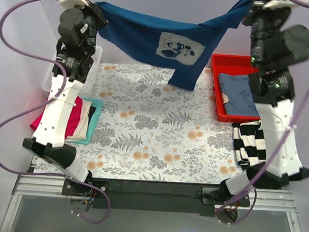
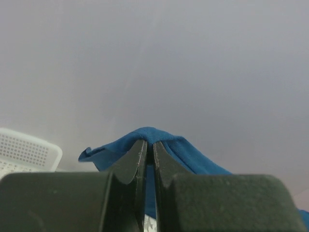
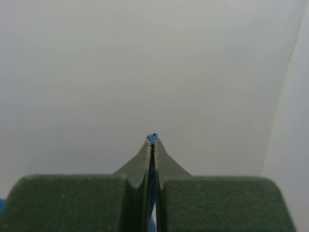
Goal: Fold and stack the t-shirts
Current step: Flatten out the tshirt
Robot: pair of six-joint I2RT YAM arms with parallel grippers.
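Observation:
A large navy t-shirt [image 1: 149,38] with a pale-blue cartoon-mouse print [image 1: 181,47] hangs stretched in the air across the back of the table. My left gripper [image 1: 97,7] is shut on its left corner, where blue cloth [image 2: 188,154] bulges over the fingertips [image 2: 140,150]. My right gripper [image 1: 248,7] is shut on the right corner; only a sliver of blue cloth [image 3: 152,137] shows between its jaws. The shirt's lower part [image 1: 183,78] droops toward the floral table cover. Folded red-pink, cream and teal t-shirts [image 1: 83,116] lie stacked at the left, partly under my left arm.
A red tray [image 1: 216,88] at the right holds a folded dark-blue shirt [image 1: 241,95]. A black-and-white striped garment [image 1: 248,144] lies in front of it. A white perforated basket [image 2: 24,152] stands at the back left. The floral table cover [image 1: 153,132] spans the middle.

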